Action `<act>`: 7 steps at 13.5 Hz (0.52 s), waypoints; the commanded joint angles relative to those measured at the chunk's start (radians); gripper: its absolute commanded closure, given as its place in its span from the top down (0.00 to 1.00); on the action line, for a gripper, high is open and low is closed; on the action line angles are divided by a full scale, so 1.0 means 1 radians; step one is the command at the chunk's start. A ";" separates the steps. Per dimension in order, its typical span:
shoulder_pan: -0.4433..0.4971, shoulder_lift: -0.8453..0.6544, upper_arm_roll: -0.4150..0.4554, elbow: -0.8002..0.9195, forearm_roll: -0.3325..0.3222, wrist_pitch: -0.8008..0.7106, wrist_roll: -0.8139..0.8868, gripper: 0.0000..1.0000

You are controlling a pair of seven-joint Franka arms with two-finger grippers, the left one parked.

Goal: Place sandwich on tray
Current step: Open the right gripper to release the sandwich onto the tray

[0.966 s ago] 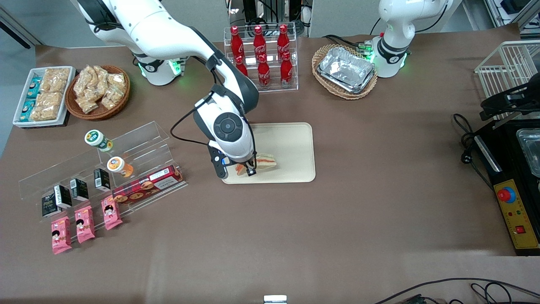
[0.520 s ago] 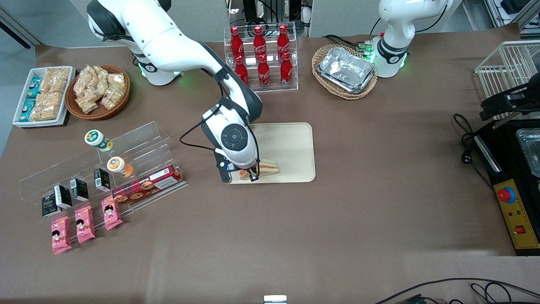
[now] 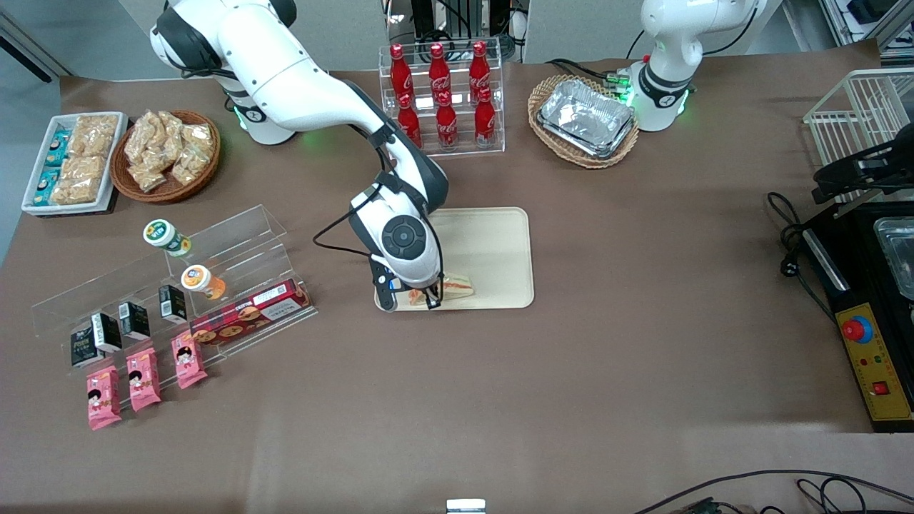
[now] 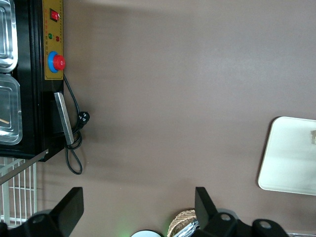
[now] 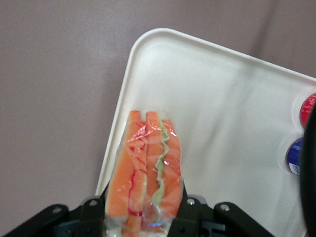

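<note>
The sandwich (image 3: 454, 287) (image 5: 147, 173) is a plastic-wrapped wedge with orange filling and a green strip. It sits low over the cream tray (image 3: 493, 246) (image 5: 227, 118), at the tray's corner nearest the front camera on the working arm's end. My right gripper (image 3: 426, 296) (image 5: 143, 210) is part open around the sandwich, one black finger pressed on each side of the wedge. Whether the sandwich rests on the tray or hangs just above it is unclear. The tray's edge (image 4: 291, 158) also shows in the left wrist view.
A rack of red cola bottles (image 3: 443, 96) stands farther from the camera than the tray. A wicker basket of foil trays (image 3: 585, 121) lies toward the parked arm's end. Acrylic shelves with snacks (image 3: 178, 285), a snack basket (image 3: 166, 153) and a white snack tray (image 3: 71, 164) lie toward the working arm's end.
The right gripper has carried the sandwich lower and slightly nearer the camera, down toward the tray's near corner. Its grip has widened slightly.
</note>
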 commanded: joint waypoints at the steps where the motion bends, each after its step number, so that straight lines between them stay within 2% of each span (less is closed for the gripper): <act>1: 0.004 0.009 -0.004 0.019 0.011 0.003 0.012 1.00; 5: -0.005 -0.006 -0.008 0.022 -0.006 -0.008 -0.014 1.00; 7: -0.031 -0.037 -0.012 0.019 -0.029 -0.042 -0.128 1.00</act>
